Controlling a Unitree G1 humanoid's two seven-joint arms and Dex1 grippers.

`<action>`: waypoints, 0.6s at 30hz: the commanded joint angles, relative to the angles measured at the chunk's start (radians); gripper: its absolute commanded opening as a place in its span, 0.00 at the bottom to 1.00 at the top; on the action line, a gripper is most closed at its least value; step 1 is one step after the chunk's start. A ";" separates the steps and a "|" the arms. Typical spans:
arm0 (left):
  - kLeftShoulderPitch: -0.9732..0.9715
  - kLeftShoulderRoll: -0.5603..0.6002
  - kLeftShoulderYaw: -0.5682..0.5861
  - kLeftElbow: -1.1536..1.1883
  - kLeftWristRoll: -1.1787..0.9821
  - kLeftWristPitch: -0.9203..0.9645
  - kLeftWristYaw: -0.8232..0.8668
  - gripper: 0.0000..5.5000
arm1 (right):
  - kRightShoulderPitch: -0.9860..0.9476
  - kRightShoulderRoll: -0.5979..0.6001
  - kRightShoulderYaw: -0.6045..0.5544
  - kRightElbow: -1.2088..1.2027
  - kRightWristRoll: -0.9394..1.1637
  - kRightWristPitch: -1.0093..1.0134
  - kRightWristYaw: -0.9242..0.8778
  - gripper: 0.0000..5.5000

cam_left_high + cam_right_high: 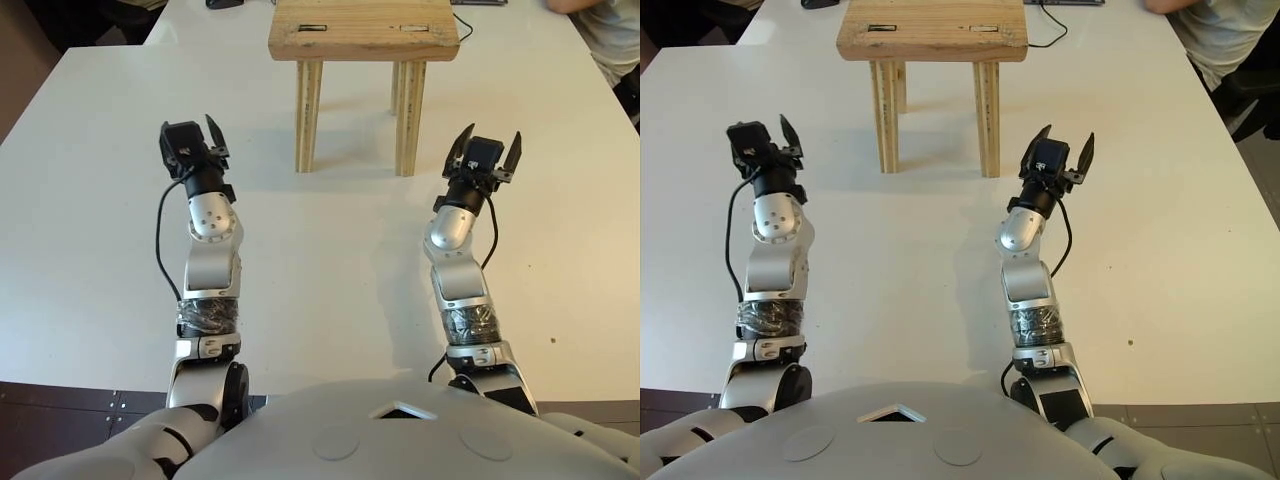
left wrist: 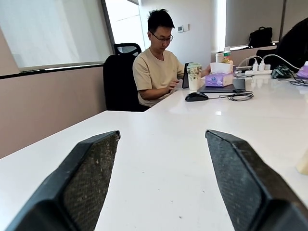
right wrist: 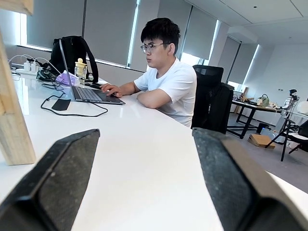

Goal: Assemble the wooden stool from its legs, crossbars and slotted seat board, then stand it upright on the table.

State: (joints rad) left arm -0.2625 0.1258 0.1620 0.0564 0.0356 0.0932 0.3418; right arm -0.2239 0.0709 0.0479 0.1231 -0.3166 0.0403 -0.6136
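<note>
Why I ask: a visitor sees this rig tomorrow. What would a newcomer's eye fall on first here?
First the wooden stool, standing upright at the far middle of the white table. Then the two open, empty grippers nearer the robot. The left gripper is off the stool's left side and the right gripper off its right, both clear of it.

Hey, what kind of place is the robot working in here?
Most likely an office, perhaps a shared workspace. The stool stands on a long white table that also carries a laptop, a black swivel chair sits beside it, and blinds cover large windows.
</note>
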 commanded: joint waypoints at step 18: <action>0.014 -0.197 -0.048 0.061 0.099 -0.069 0.177 0.60 | -0.263 -0.092 -0.049 0.277 0.015 -0.034 0.102 0.65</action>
State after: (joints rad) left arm -0.2741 -0.0543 0.1187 0.1508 0.1177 0.0283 0.5149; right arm -0.4708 -0.0072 -0.0218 0.4067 -0.2830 0.0180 -0.5283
